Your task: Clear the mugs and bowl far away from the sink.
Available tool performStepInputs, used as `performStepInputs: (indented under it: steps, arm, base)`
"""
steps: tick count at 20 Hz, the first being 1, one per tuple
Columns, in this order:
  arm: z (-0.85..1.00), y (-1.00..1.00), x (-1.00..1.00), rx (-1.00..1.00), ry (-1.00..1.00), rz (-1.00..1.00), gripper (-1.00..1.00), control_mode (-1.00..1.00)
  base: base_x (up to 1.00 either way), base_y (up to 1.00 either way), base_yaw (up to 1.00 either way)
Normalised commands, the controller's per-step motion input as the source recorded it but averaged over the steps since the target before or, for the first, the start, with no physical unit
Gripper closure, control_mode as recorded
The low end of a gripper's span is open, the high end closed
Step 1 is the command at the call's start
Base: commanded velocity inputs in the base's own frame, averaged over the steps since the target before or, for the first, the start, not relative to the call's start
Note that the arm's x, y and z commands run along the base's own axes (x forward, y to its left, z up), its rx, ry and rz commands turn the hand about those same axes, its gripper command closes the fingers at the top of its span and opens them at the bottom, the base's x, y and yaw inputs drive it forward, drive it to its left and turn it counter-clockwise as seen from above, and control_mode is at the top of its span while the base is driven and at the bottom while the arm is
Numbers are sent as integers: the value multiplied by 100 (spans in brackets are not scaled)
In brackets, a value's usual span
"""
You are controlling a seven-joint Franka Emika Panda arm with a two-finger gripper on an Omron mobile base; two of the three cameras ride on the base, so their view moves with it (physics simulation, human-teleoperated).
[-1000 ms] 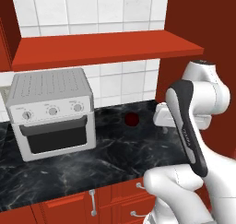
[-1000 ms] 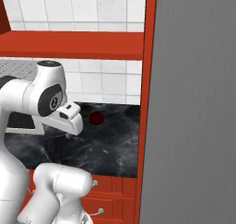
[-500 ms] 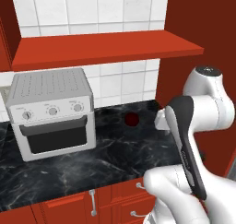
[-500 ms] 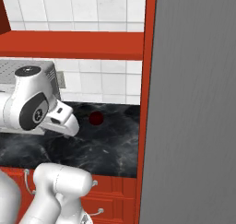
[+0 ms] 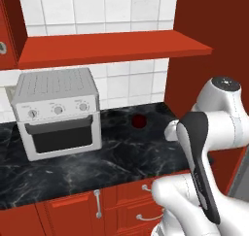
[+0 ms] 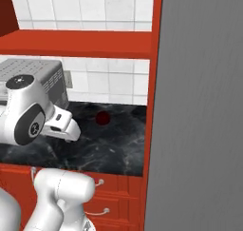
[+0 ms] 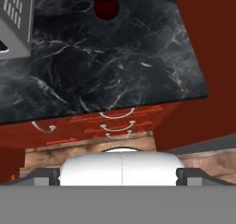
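Black marble counter (image 5: 116, 157) carries a small round dark red object (image 5: 139, 121) near the back wall, right of a toaster oven (image 5: 57, 112). Gripper (image 7: 120, 170): jaws fully apart, empty, above the counter's front edge. Hand view adds drawer handles (image 7: 117, 126); left base view adds a red shelf (image 5: 112, 48).

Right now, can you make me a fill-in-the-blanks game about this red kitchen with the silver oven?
1. The boxy silver toaster oven has ___ round knobs on its front.
2. The small round dark red object sits on the black marble ___.
3. Seen from the left base view, the dark red object lies to the ___ of the toaster oven.
4. The long red shelf hangs ___ the toaster oven.

Missing words: three; counter; right; above
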Motion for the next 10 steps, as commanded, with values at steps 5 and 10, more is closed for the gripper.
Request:
performStepInputs:
  steps: [5,10]
  arm:
    - [0,0,0,0,0,0,-100,100]
    - [0,0,0,0,0,0,-100,100]
  base:
    - [-100,0,0]
    - [-100,11,-2]
